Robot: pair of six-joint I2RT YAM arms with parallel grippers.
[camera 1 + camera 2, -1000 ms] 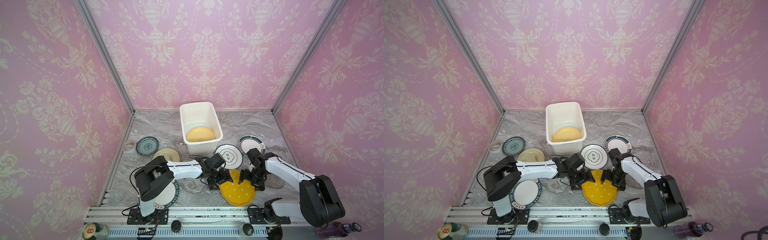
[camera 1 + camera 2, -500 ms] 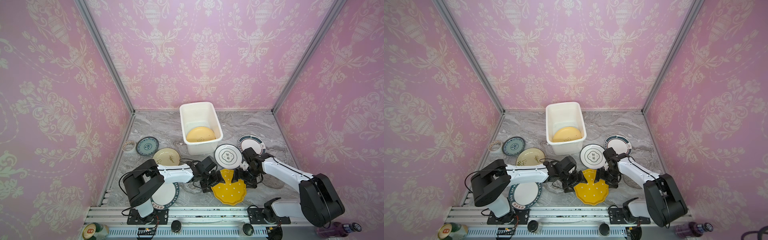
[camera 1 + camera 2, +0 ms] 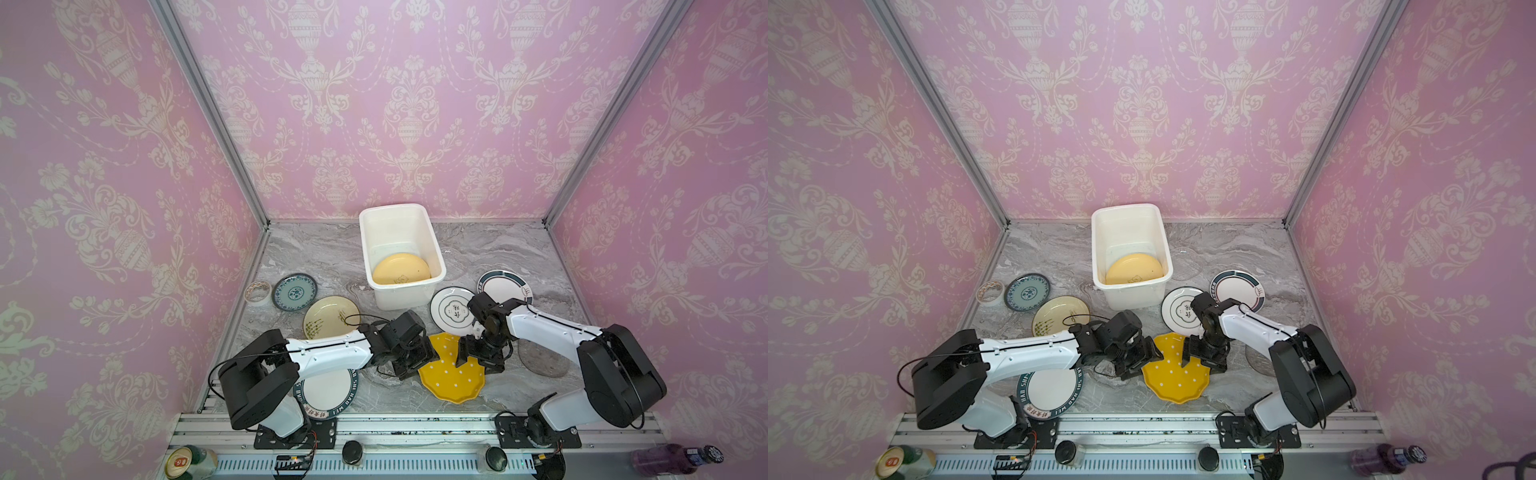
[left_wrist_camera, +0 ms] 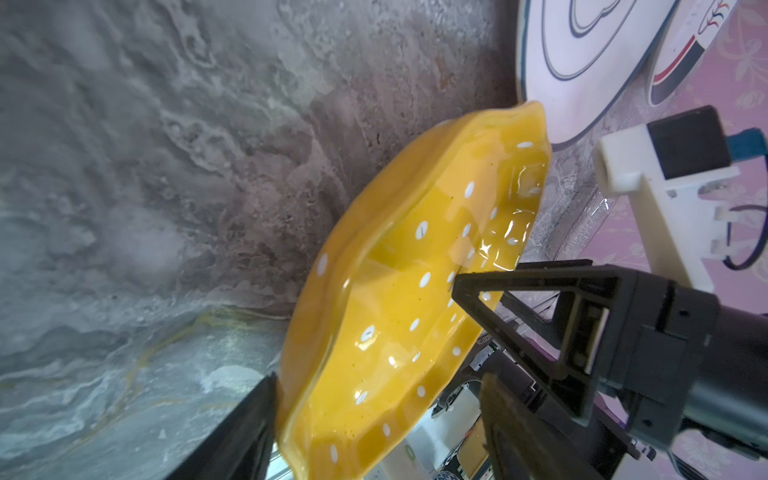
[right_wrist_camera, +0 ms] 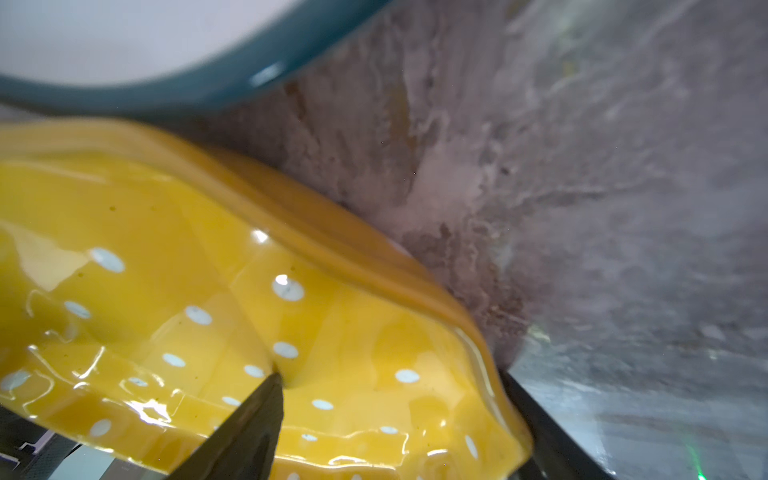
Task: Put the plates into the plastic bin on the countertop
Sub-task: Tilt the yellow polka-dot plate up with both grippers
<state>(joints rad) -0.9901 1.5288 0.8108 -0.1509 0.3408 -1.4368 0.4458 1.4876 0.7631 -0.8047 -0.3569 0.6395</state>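
Both claws on the dotted plate (image 3: 451,378), opposite edges, front-centre of the tabletop (image 3: 316,253), in front of the bin (image 3: 401,297) and apart from it. Wrist views: plate tilted, shadow under it.

Right claw (image 3: 478,359): pinching the rim, one finger (image 5: 249,424) on the inside face, the other under the edge.

Left claw (image 3: 420,362): rim sits between its fingers, one finger (image 4: 245,428) against the underside. Can't tell if it's clamped.

Yellow plate (image 3: 401,269) is in the bin, at its front end.

On the tabletop: blue plate (image 3: 295,291), cream plate (image 3: 331,317), lettered plate (image 3: 328,388) under the left arm, ringed plate (image 3: 451,309), teal-rimmed plate (image 3: 503,286), glass plate (image 3: 542,359).
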